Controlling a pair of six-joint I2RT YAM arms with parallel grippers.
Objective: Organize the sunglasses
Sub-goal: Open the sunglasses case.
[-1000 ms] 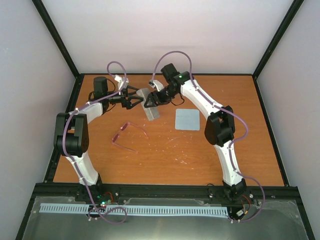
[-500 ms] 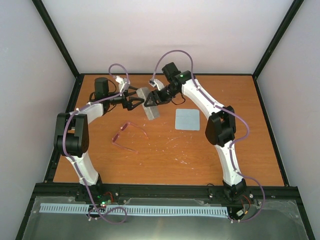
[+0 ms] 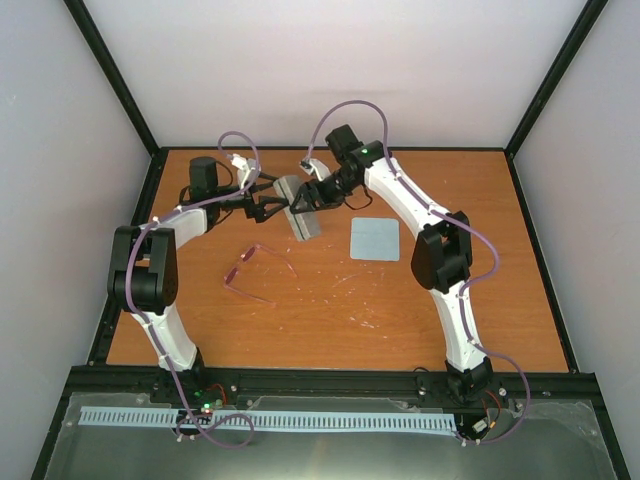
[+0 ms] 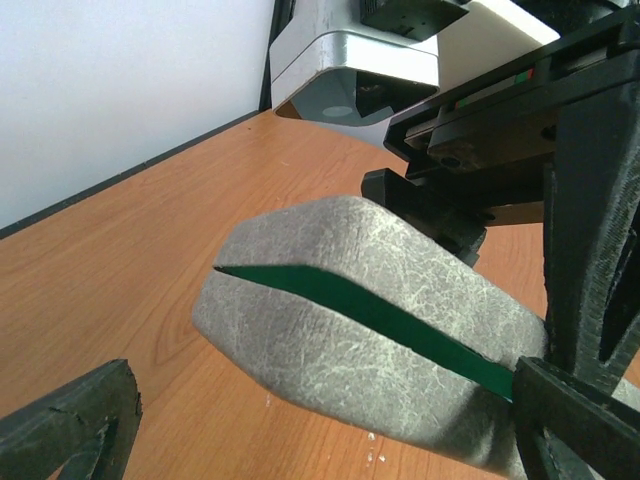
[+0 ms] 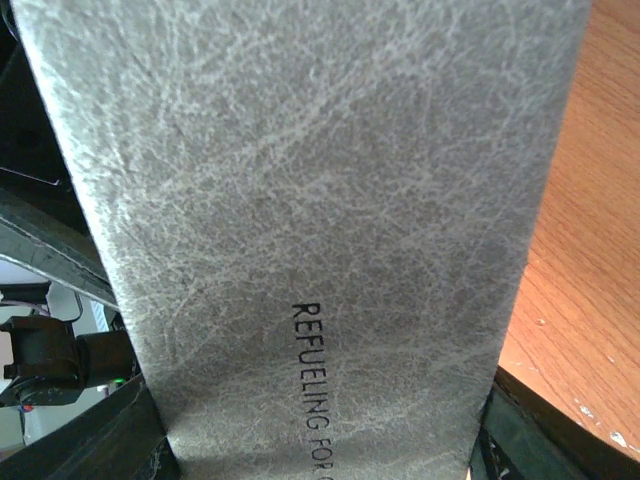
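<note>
A: How many things lie on the table (image 3: 450, 300)?
B: 2: 1 pair of sunglasses (image 3: 240, 267) and 1 pale blue-grey cloth (image 3: 375, 238). The grey case is held above the table.

A: Where are the sunglasses?
B: Flat on the wood, left of centre, with both temples unfolded. They lie nearer than the case and well apart from the cloth. Neither of the 2 grippers touches them.

A: And the case?
B: Beyond the sunglasses, toward the far edge, between the 2 grippers. The cloth lies flat to its right, apart from it.

A: What is the right gripper (image 3: 303, 203) doing?
B: It reaches in from the right and clamps the case. In the right wrist view 1 dark finger (image 5: 110, 440) sits against each long side, 2 in all, and the printed face of the case fills the picture.

A: The left gripper (image 3: 272, 203)?
B: Spread wide, holding nothing. It comes in from the left. In its own view 1 finger is low on the left, clear of the case. The other stands at the right, over the end of the case; I cannot tell whether it touches.

A: Is the case shut?
B: Not quite. 1 thin green slit (image 4: 380, 312) runs along its seam.
</note>
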